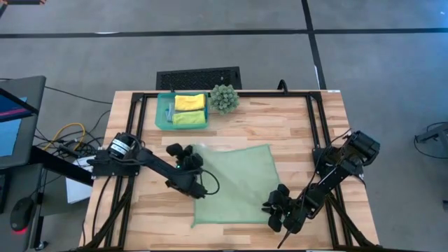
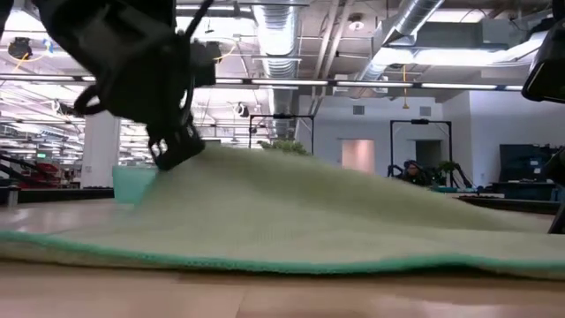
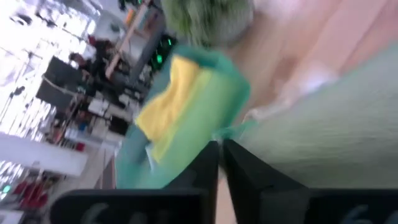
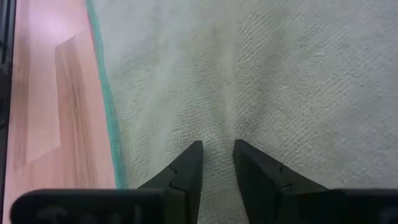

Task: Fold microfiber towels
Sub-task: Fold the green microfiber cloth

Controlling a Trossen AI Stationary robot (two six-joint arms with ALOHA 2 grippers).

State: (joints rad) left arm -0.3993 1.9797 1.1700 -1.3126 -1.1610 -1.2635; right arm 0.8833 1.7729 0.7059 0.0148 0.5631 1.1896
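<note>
Now the pale sage green towel [image 1: 236,183] lies spread across the middle of the wooden surface [image 1: 294,133], with its far left corner drawn up off the wood so that the cloth slopes like a low tent in the low view. At that raised corner sits the left gripper [image 1: 190,158], its jaws closed on the towel's teal-stitched edge; the left wrist view shows the two dark fingers [image 3: 205,163] pressed nearly together with the hem pinched between them. Near the towel's near right corner the right gripper [image 1: 276,218] rests on the cloth, and in the right wrist view its jaws stand slightly apart with a small ridge of towel gathered between the fingertips, so it grips a fold of the same towel. The towel's teal border [image 4: 106,99] runs along bare wood beside that gripper. At the far edge of the surface, left of centre, stands the teal plastic tray [image 1: 163,112], which holds a yellow towel [image 1: 190,102] and a lime green towel [image 1: 189,118] lying side by side, folded. Just beside the tray, to its right, is the spiky green plant [image 1: 224,99], apart from the spread towel
</note>
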